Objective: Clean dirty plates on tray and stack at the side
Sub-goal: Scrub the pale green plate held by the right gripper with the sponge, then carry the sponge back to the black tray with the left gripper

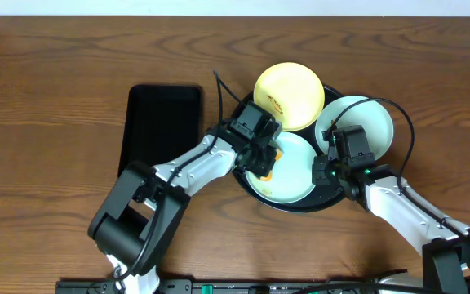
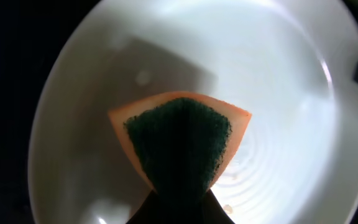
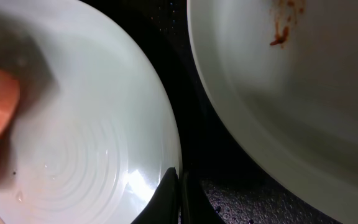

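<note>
Wooden table (image 1: 55,163), tray (image 1: 296,209) mostly hidden under plates (image 1: 288,94), sponge (image 2: 179,143) base shadowed

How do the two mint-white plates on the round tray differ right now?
Front plate has the orange sponge on it; right plate has no sponge. Right plate carries a red-brown smear; front plate shows only tiny specks. Both are round, shallow and sit on the black tray.

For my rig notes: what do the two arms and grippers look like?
Both the left arm and the right arm have white links between bulky black joints. The left gripper and right gripper are black and boxy, each trailing a thin black cable. A small green light glows at the right wrist.
</note>
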You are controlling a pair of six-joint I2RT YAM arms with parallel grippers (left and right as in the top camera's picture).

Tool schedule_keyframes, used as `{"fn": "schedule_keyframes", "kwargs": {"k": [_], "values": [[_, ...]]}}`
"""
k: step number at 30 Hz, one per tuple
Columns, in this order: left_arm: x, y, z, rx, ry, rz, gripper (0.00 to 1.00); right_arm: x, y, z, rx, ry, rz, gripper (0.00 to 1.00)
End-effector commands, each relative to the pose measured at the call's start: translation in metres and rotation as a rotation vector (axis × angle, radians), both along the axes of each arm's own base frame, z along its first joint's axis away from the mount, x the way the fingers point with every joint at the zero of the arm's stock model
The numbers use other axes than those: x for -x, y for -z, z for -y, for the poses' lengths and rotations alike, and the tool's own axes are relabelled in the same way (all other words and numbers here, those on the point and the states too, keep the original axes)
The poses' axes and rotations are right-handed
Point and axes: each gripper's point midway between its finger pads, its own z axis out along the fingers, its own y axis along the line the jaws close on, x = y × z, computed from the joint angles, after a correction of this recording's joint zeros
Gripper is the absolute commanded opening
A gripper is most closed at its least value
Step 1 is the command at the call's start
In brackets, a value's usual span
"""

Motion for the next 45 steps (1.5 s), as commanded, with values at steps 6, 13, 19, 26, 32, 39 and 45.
{"fn": "schedule_keyframes", "kwargs": {"k": [6,13,19,26,32,39,45], "values": [[0.015,0.009,0.008,0.034,0.055,-0.063,0.08,0.001,0.004,0.001,0.005,-0.003,-0.012,0.01],[0.032,0.007,0.023,0.068,0.107,-0.1,0.08,0.001,0.004,0.0,0.005,-0.003,-0.011,0.01],[0.043,0.005,0.032,0.084,0.136,-0.119,0.07,0.001,0.004,0.0,0.005,-0.003,-0.011,0.01],[0.033,-0.081,0.066,0.471,0.221,-0.138,0.07,0.001,0.004,0.0,0.005,-0.003,-0.012,0.11],[0.001,-0.181,0.047,0.698,0.18,-0.002,0.07,0.003,0.005,0.001,0.007,-0.003,-0.019,0.32],[-0.055,-0.127,-0.066,0.226,-0.284,0.102,0.07,0.005,0.012,0.001,0.006,0.009,-0.041,0.34],[-0.063,-0.09,-0.174,-0.259,-0.551,0.167,0.07,-0.002,0.012,0.0,-0.002,0.013,-0.021,0.01]]}}
